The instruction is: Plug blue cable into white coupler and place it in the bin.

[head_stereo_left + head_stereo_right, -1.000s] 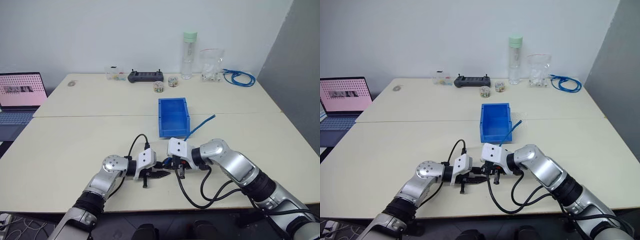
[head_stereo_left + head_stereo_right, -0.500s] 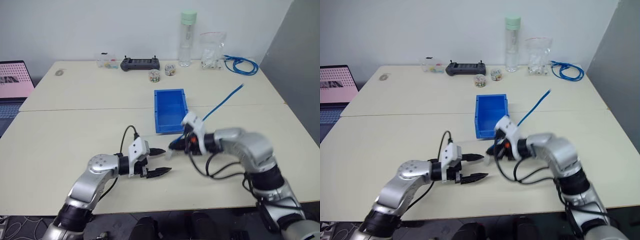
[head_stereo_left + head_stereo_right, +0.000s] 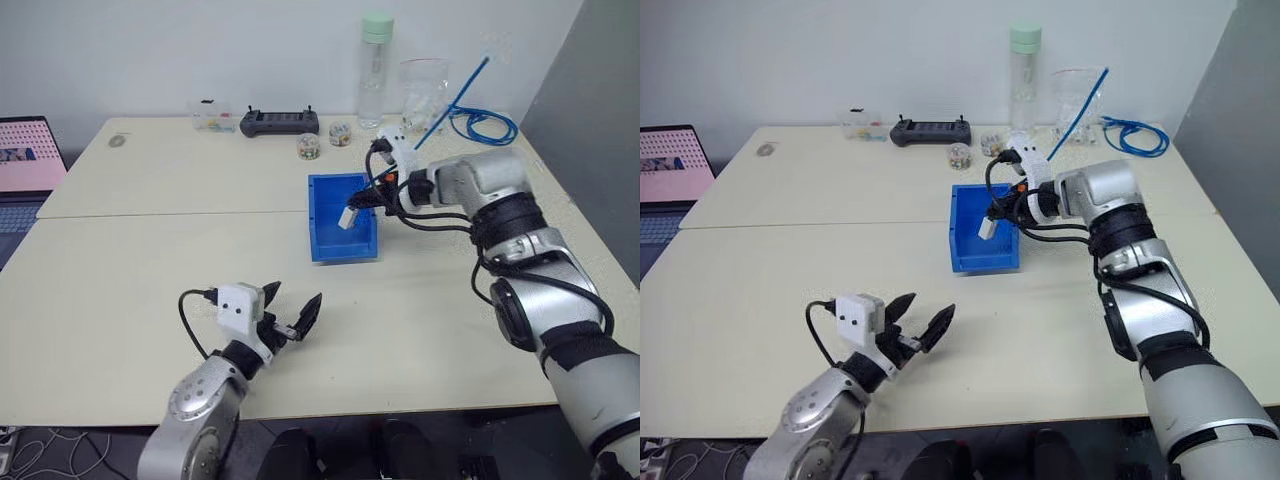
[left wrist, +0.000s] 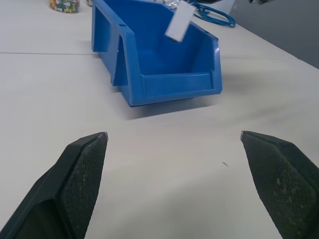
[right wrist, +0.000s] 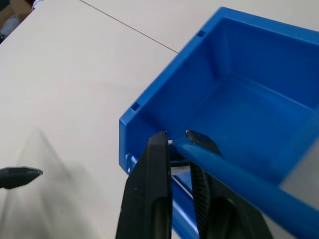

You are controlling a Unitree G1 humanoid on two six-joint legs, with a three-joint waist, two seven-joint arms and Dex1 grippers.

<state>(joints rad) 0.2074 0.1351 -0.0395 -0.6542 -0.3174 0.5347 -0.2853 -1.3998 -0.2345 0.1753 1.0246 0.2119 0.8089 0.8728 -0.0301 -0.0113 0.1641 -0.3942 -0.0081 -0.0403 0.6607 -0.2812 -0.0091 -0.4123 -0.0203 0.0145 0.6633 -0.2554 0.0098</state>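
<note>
The small white boxy plastic coupler (image 3: 347,216), plugged onto the thin bright-blue cable (image 3: 455,98), dangles by that cable from the right gripper (image 3: 372,200) above the rectangular blue plastic bin (image 3: 343,252); release is judged outstanding. The left gripper (image 3: 290,312) is spread wide, empty, at near left.

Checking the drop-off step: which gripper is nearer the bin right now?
Right. The right gripper hangs just over the bin, holding the blue cable with the white coupler dangling inside. The left gripper is open over bare table, well short of it.
</note>
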